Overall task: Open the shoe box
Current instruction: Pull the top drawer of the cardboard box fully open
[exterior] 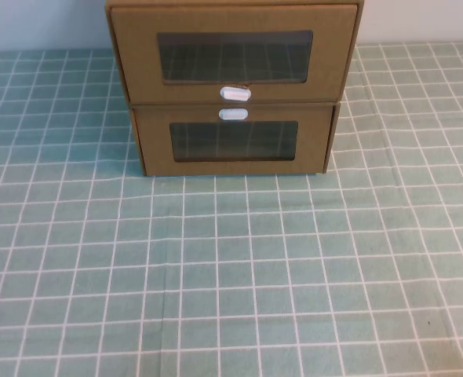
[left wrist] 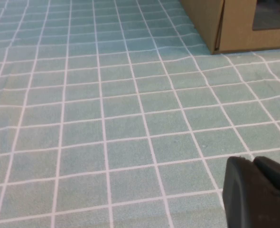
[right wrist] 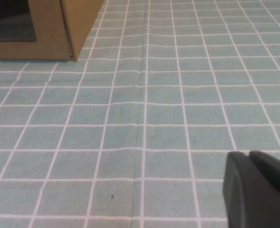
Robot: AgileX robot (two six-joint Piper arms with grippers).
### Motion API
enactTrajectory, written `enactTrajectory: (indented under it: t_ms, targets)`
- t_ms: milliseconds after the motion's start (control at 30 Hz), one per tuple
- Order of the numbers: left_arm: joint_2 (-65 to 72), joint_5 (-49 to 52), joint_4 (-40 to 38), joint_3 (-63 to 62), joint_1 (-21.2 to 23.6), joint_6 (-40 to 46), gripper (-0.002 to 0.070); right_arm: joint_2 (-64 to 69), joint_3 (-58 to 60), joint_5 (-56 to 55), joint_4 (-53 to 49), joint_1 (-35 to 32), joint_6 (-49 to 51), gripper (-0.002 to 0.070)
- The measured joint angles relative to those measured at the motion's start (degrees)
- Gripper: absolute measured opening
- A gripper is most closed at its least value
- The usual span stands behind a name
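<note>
- Shoe box (exterior: 231, 86) sits at the far middle of the surface (exterior: 231, 275). Its front faces me and its long side runs left to right.
- It has two fronts stacked, each w/ a small white tab: top tab (exterior: 235, 93), bottom tab (exterior: 233, 115).
- Left end effector (left wrist: 254, 164) is at the near left, well apart from the box. I can't tell if it's wide or narrow.
- Right end effector (right wrist: 251, 159) is at the near right, pinched shut, holding nothing.
- The box is ahead of and between both arms and neither arm looks nearer. I think the next move is to reach fwd to a tab.
</note>
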Motion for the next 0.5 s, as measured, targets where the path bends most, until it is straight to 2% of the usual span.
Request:
enactTrajectory:
  t_ms: [500]
  targets:
    - [0.00, -0.35, 0.84, 0.00, 0.00, 0.00, -0.0005, 0.00, 0.00, 0.00, -0.21, 0.00, 0.00, -0.0013]
